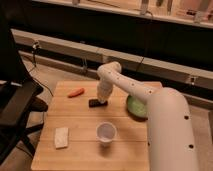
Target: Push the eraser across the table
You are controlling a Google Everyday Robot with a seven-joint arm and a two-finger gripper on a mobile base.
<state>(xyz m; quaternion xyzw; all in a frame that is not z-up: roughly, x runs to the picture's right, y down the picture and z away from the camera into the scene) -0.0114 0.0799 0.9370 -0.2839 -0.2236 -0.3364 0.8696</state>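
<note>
The eraser (96,103) is a small flat black block lying on the light wooden table (80,150), a little behind its middle. My gripper (102,98) comes down from the white arm and sits right at the eraser's right end, touching or nearly touching it.
An orange carrot-like piece (76,92) lies left of the eraser. A white cup (106,133) stands nearer the front, a pale rectangular pad (61,137) at the front left, and a green bowl (135,107) at the right edge. A dark chair (17,105) stands off the table's left side.
</note>
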